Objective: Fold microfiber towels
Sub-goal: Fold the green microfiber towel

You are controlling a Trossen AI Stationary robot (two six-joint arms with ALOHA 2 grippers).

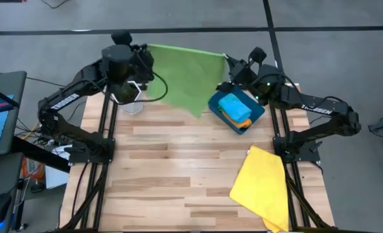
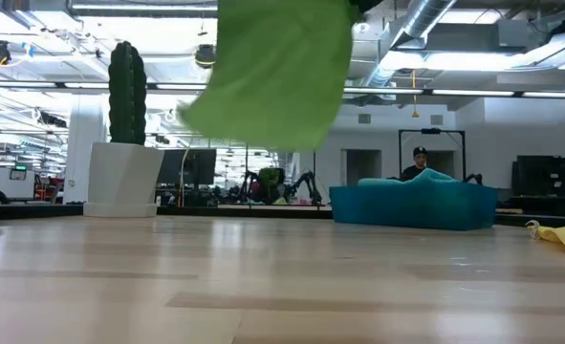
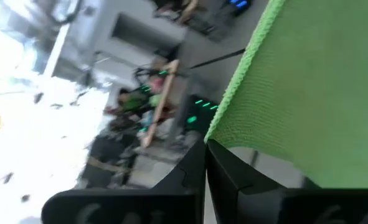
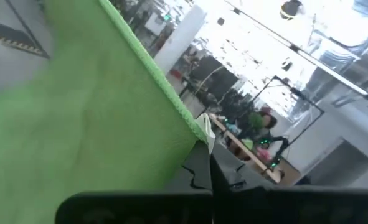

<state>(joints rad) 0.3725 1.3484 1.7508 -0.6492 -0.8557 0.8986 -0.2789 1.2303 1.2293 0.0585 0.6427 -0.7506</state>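
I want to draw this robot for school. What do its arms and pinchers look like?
Draw two dark, nearly black arms made of chunky jointed segments. The left arm and the right arm each have pale lettering along one segment, too small to read. The right arm shows a tiny green light near its wrist. The left gripper and right gripper each have two flat, dark, pointed fingers.

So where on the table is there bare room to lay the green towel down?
The open wood runs from below the hanging green towel to the near edge, bordered on the right by the yellow towel. The far right is crowded: the teal bin with the light blue towel. Both left gripper and right gripper pinch the towel's corners.
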